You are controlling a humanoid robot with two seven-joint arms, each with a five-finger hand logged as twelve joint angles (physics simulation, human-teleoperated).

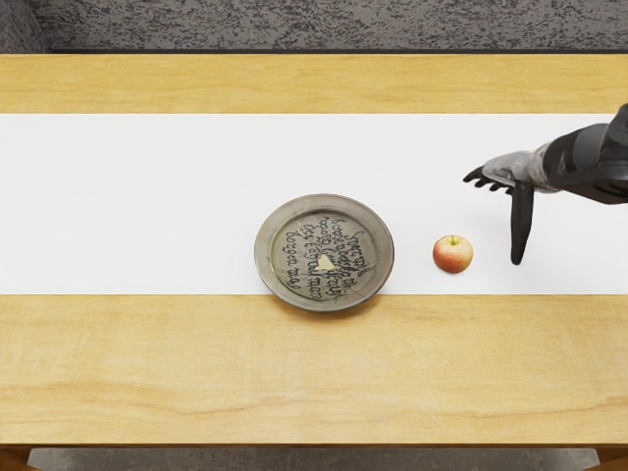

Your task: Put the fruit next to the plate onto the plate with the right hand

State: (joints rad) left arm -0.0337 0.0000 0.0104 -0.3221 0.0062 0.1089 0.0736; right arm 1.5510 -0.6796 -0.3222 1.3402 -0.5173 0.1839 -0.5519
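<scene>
Noted apple (452,254) on desk (314,363) just R of plate (265,253), not touching it. Saw R robot hand (512,186) near apple, spread open, empty. Judged nothing done yet: grasp + transfer left.

Red-yellow apple (452,254) upright, just right of grey inscribed plate (280,257), apart, both on white strip

Bright, even overhead light fills a crisp render, with only thin, soft shadows hugging the lower edges of the plate (267,251) and apple (452,254).
</scene>
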